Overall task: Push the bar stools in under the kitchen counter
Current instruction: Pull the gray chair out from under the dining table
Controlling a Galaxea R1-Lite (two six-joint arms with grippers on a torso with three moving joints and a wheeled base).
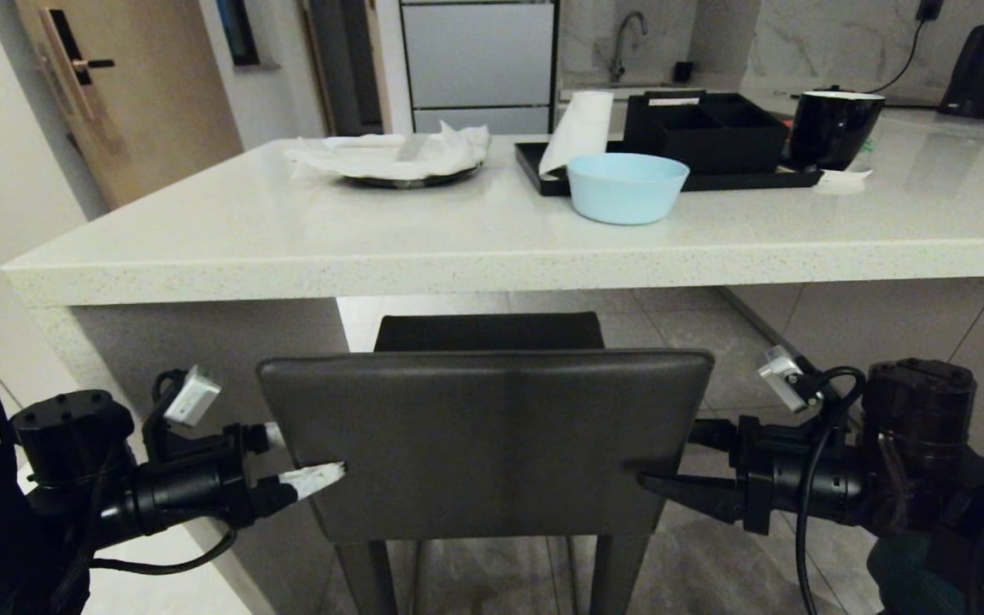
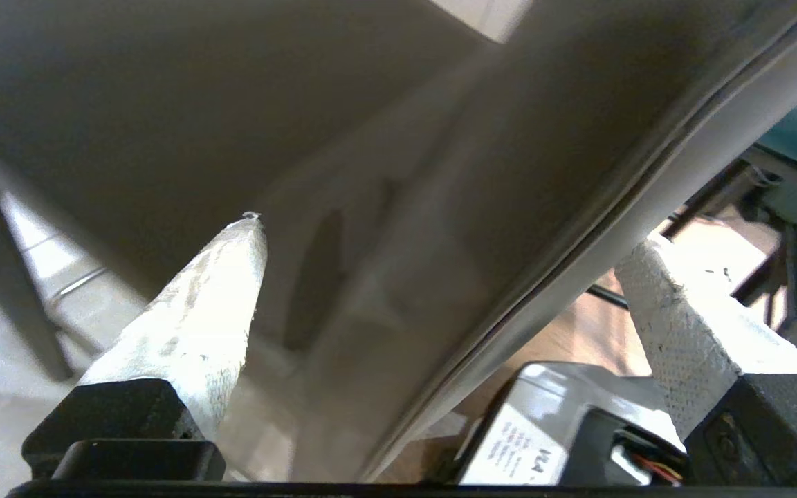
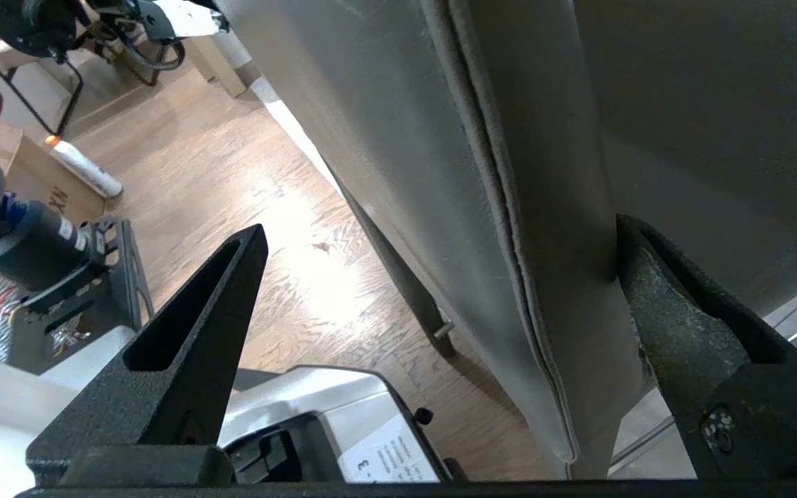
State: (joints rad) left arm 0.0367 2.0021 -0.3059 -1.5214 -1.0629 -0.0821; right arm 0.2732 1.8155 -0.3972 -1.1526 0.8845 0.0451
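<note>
Your dark grey leather square-backed bar stool point(image 1: 485, 440) sits partly under the cream speckled stone counter point(image 1: 492, 243) at 12 o'clock, both grippers' jaws spread astride its backrest, push unfinished.

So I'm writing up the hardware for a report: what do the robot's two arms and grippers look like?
Both arms are matte black, with round capped joints, looping black cables and a small silver-grey camera box at each wrist. The left gripper has pointed fingers wrapped in worn white textured tape. The right gripper has bare black wedge-shaped fingers, one showing a hollow slot.

one grey stool point(image 1: 485, 444), one counter point(image 1: 475, 235), two hands
</note>
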